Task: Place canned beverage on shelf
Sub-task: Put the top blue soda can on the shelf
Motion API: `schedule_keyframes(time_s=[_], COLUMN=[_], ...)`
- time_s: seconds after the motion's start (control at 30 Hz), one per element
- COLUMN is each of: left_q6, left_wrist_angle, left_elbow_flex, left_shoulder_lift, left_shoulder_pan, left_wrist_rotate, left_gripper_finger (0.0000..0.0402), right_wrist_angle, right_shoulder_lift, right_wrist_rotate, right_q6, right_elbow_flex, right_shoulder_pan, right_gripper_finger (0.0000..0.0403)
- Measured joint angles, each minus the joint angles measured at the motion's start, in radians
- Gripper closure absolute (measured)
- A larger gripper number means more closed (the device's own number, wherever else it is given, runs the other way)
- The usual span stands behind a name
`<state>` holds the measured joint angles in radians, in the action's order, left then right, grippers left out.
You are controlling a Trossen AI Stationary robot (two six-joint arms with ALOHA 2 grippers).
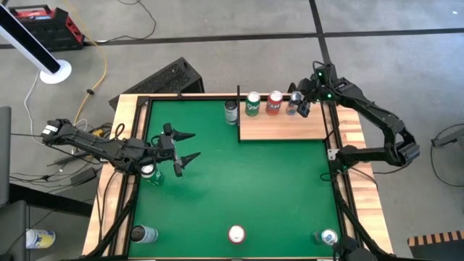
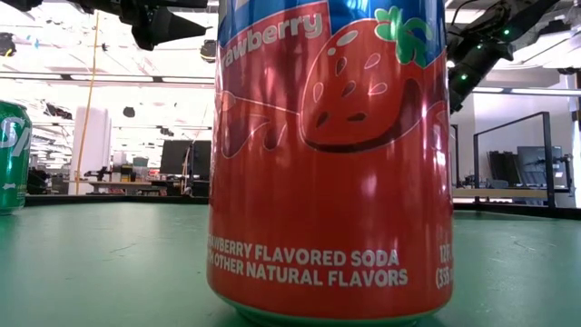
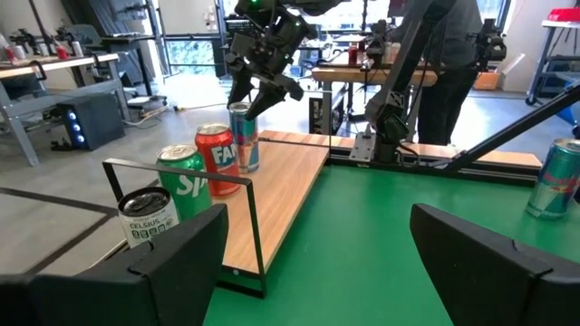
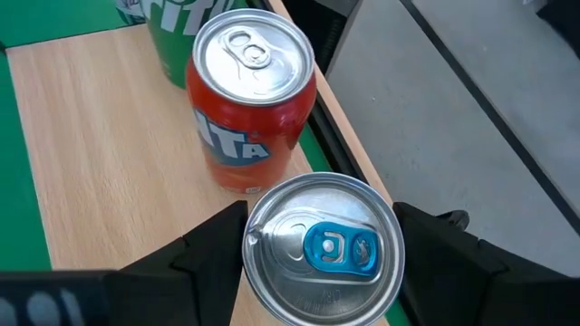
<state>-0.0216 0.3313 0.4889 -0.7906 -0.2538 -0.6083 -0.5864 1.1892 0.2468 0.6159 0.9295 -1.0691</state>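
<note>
The light-brown wooden shelf [image 1: 286,127] lies at the table's far right. A green can [image 1: 252,104] and a red can [image 1: 274,102] stand on it, along its far edge. Beside them stands a silver can with a blue tab [image 4: 324,246], and my right gripper [image 1: 297,106] is shut on its top. A dark can [image 1: 231,111] stands on the green table by the shelf's left edge. My left gripper [image 1: 187,148] is open and empty over the table's left half. My right gripper pinches the silver can just below its top rim [image 4: 256,237], one finger on each side. The fingers [image 3: 263,98] come from above, slanting down from the table's right. The can stands upright with its bottom on the shelf [image 3: 281,190], next to the red can.
Loose cans stand near my left arm [image 1: 148,172] and along the near edge [image 1: 143,233], [image 1: 328,237]. A strawberry soda can [image 2: 331,154] stands at the near middle and fills the low view. A thin black frame [image 3: 181,181] rises at the shelf's left edge.
</note>
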Motion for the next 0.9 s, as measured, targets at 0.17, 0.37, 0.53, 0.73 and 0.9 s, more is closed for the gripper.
schedule_keyframes(time_s=[0.17, 0.37, 0.53, 0.73, 0.9], left_q6=[0.000, 0.004, 0.004, 0.004, 0.007], left_wrist_angle=[0.000, 0.000, 0.000, 0.000, 0.000], left_elbow_flex=[0.000, 0.000, 0.000, 0.000, 0.000], left_shoulder_lift=[0.000, 0.000, 0.000, 0.000, 0.000], left_shoulder_pan=[0.000, 0.000, 0.000, 0.000, 0.000], left_wrist_rotate=[0.000, 0.000, 0.000, 0.000, 0.000], left_gripper_finger=[0.0070, 0.0070, 0.0070, 0.0070, 0.0070], right_wrist_angle=[-0.010, -0.020, -0.084, -0.093, -0.074], right_shoulder_lift=[0.000, 0.000, 0.002, 0.005, 0.022], right_wrist_rotate=[0.014, 0.016, 0.015, 0.027, 0.089], right_q6=[0.038, 0.048, 0.048, 0.051, 0.051], right_elbow_flex=[0.000, 0.001, 0.039, 0.050, 0.050], right_shoulder_pan=[0.000, 0.000, 0.000, -0.001, -0.020], right_gripper_finger=[0.0126, 0.0127, 0.0127, 0.0127, 0.0127])
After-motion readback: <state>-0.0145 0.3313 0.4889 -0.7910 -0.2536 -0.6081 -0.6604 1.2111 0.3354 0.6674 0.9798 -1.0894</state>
